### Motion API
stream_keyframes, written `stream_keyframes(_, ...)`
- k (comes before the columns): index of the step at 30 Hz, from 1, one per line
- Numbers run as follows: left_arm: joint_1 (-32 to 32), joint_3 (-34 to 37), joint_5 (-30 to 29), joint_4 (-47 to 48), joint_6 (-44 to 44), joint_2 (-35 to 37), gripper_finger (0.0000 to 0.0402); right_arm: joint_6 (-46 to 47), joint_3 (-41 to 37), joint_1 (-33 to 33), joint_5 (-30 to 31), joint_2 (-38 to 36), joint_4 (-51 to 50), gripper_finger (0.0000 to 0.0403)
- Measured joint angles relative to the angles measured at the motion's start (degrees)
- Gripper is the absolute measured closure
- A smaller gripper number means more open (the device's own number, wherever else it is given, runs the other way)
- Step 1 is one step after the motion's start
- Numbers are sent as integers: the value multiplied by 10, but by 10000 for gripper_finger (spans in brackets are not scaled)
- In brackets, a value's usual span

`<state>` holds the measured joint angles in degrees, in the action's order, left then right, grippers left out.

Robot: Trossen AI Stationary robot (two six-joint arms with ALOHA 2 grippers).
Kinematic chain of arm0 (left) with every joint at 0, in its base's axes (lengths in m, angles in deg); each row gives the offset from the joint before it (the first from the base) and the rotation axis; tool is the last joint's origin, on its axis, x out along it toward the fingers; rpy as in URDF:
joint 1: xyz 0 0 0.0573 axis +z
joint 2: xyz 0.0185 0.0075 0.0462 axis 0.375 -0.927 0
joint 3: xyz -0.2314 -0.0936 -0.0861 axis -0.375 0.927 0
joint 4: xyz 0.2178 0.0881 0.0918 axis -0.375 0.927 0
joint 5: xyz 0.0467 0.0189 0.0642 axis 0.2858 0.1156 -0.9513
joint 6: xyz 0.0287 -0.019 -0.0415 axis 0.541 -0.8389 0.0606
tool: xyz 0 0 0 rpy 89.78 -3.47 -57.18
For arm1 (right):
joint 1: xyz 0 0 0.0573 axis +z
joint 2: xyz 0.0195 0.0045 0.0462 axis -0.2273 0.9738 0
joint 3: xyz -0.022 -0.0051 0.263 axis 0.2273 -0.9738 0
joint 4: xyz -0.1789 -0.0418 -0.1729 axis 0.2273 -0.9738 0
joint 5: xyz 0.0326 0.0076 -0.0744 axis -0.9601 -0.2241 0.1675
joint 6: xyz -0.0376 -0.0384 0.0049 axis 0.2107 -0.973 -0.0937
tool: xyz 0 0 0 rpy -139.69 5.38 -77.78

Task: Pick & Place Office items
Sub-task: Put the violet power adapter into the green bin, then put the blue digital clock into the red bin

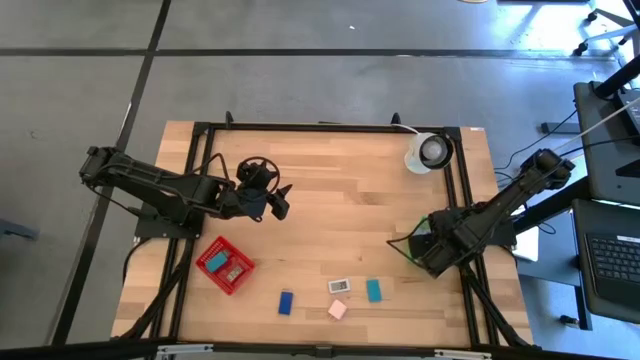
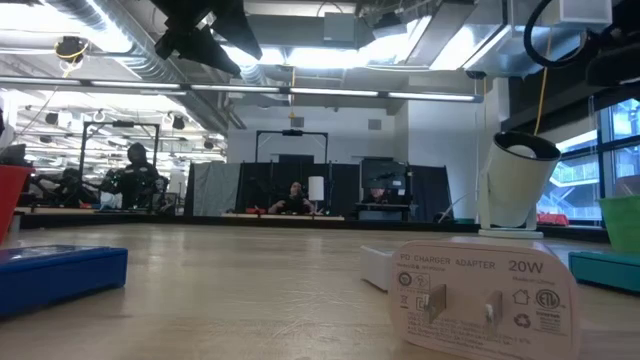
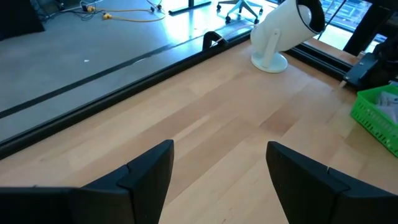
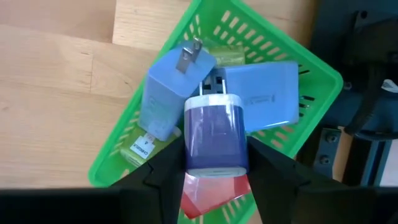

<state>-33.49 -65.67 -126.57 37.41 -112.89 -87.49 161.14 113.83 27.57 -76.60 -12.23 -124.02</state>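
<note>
1. Our right gripper [image 4: 214,165], over the green basket [image 4: 124,143], pinches a purple charger [image 4: 214,140] above other chargers.
2. Our left gripper [image 3: 217,168] hovers spread above bare table [image 3: 217,112].

The pink charger [image 2: 487,296] lying on the table reads "PD CHARGER ADAPTER" and "20W" — with certification marks below.

Top cam straight down; low cam table-level; both share white lamp [image 1: 428,152].
</note>
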Motion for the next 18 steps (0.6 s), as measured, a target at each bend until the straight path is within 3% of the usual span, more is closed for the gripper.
stream_keyframes(10, 0, 0, 8, 1, 0, 0, 149, -1, 0, 0, 2, 23, 10, 210)
stream_keyframes(18, 0, 0, 32, 1, 0, 0, 149, -1, 10, 0, -4, 22, 8, 154)
